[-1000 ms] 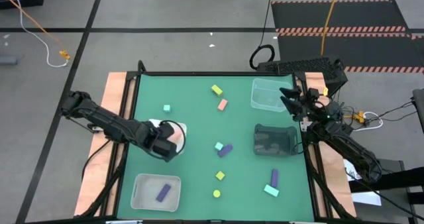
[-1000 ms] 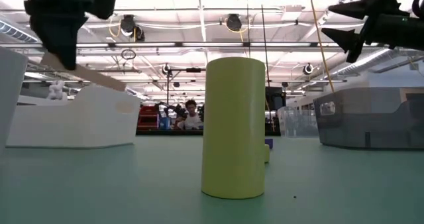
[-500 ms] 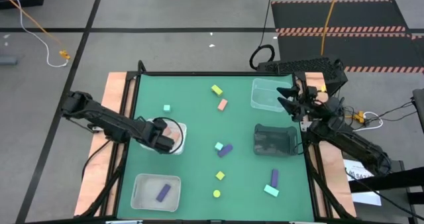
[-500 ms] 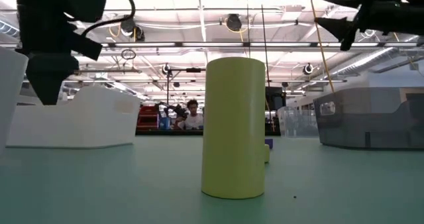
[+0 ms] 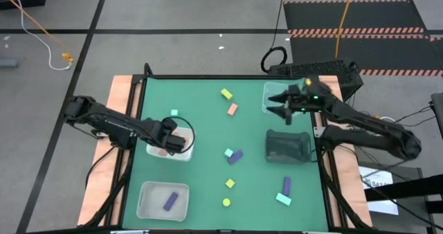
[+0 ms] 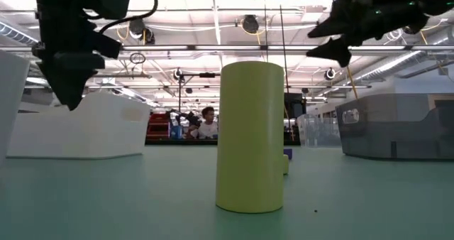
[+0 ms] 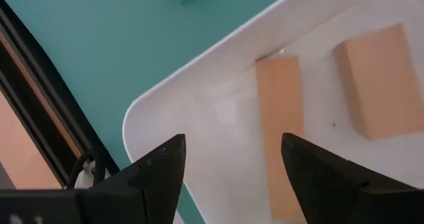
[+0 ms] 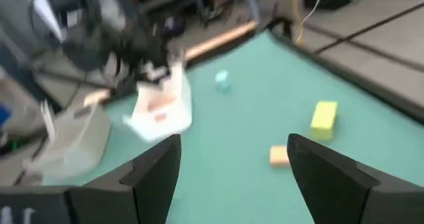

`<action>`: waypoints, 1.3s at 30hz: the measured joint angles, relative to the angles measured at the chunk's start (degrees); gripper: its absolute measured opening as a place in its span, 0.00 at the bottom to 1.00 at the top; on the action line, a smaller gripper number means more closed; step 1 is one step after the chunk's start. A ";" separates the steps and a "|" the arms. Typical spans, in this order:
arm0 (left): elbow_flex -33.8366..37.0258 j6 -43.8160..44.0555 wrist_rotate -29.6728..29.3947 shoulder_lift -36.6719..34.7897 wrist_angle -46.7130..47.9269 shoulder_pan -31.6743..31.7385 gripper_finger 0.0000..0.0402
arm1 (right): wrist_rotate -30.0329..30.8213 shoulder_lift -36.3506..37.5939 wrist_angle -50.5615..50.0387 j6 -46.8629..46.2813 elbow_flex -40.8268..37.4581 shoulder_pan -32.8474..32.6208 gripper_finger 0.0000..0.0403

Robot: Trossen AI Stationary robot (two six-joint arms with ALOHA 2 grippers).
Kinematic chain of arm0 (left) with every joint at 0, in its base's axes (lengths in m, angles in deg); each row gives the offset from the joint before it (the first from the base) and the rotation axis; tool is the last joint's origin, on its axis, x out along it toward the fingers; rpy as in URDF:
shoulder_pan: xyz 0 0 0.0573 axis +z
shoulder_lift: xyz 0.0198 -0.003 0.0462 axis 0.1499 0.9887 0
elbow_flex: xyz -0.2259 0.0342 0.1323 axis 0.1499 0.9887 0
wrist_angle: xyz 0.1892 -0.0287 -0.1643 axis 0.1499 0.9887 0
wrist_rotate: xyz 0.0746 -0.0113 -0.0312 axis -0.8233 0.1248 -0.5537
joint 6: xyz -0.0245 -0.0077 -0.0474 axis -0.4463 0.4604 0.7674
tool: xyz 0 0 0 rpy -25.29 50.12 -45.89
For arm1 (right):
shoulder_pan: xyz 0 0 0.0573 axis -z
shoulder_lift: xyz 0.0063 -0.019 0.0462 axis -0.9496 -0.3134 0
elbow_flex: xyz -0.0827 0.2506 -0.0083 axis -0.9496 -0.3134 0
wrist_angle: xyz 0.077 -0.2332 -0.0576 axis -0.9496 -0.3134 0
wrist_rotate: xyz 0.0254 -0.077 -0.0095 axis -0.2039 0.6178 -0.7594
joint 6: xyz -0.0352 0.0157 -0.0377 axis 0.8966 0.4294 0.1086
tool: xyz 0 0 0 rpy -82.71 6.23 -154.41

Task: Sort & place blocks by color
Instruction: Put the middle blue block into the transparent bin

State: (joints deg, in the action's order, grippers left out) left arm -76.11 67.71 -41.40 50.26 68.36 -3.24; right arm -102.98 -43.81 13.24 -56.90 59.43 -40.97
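Observation:
My left gripper hovers open over the white tray at the table's left. In the tray lie a salmon bar and a salmon block, both flat on its floor. My right gripper stands open above the clear tray at the far right, holding nothing. Loose on the green mat are yellow, salmon, mint, purple and further yellow blocks.
A clear tray at the near left holds a purple block. A dark tray stands at the right. A yellow cylinder stands close in the low view. A mint block lies near the front right.
My left gripper has opened and let go of the salmon bar, which has dropped into the white tray. The gripper has shifted a little toward the far edge. My right arm has swung toward the table's left and now reaches over the clear tray.

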 joint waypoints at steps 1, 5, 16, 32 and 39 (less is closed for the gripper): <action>-0.38 0.00 -0.19 0.00 -0.04 -0.02 0.62 | 0.00 -1.75 -0.01 0.84 0.50 -1.34 0.67; -2.15 -0.03 -1.02 0.00 -0.04 -0.04 0.62 | 1.78 -8.19 0.05 4.35 2.04 -6.77 0.67; -7.99 -5.44 -5.52 0.00 -0.13 -0.04 0.62 | 15.34 -22.01 4.00 14.09 3.68 -21.18 0.67; -10.92 -10.32 -8.56 0.00 -0.33 0.31 0.62 | 23.44 -44.82 27.00 4.96 6.15 -30.49 0.67; -10.92 -10.31 -8.54 -0.02 -0.33 0.27 0.62 | 29.03 -51.84 18.74 -4.08 14.69 -34.22 0.67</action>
State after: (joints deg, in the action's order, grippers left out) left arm -87.04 57.41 -49.94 50.24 68.03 -2.98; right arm -73.95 -95.64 31.98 -60.98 74.12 -75.19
